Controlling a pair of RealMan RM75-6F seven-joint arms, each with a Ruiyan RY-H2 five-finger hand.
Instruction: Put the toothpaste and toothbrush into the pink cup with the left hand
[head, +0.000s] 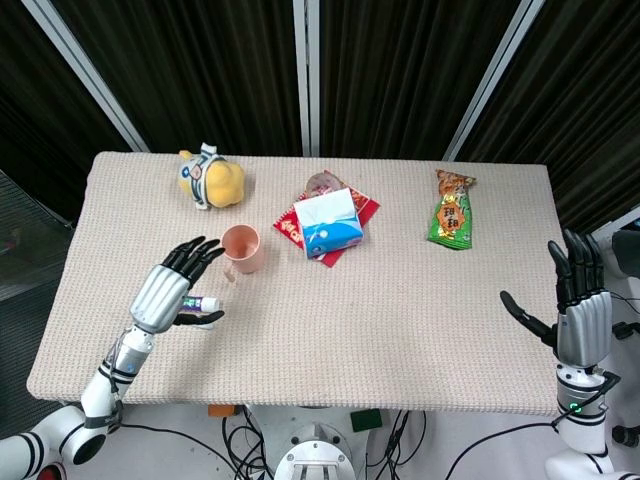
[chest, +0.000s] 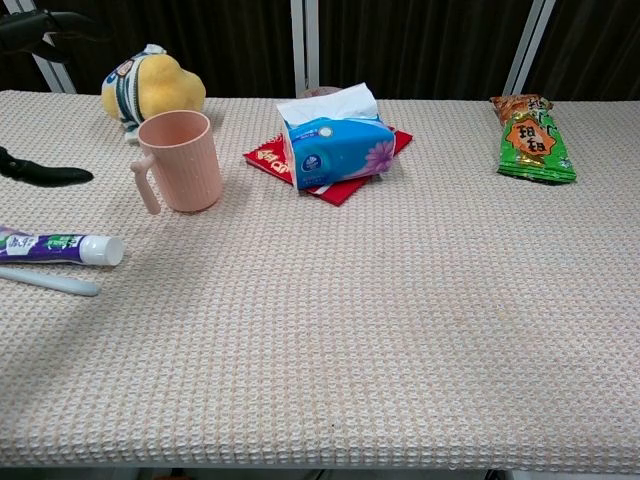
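Partly, the left hand (head: 172, 285) is covering the toothpaste (chest: 62, 248) in the head view, and the chest view is cutting the tube and the toothbrush (chest: 52, 283) off at its left edge. Landmark: pink cup (chest: 180, 160), standing upright near the left side of the table (head: 400, 330); nothing is showing inside it. Toothpaste and toothbrush are lying flat in front of the cup toward the robot, toothbrush nearer the robot. Left hand is hovering over them with fingers spread, gripping nothing. Right hand (head: 578, 300) is sitting far right of the cup, fingers apart, empty. Tissue pack (chest: 335, 145) is resting on a red packet (chest: 340, 178) right of the cup.
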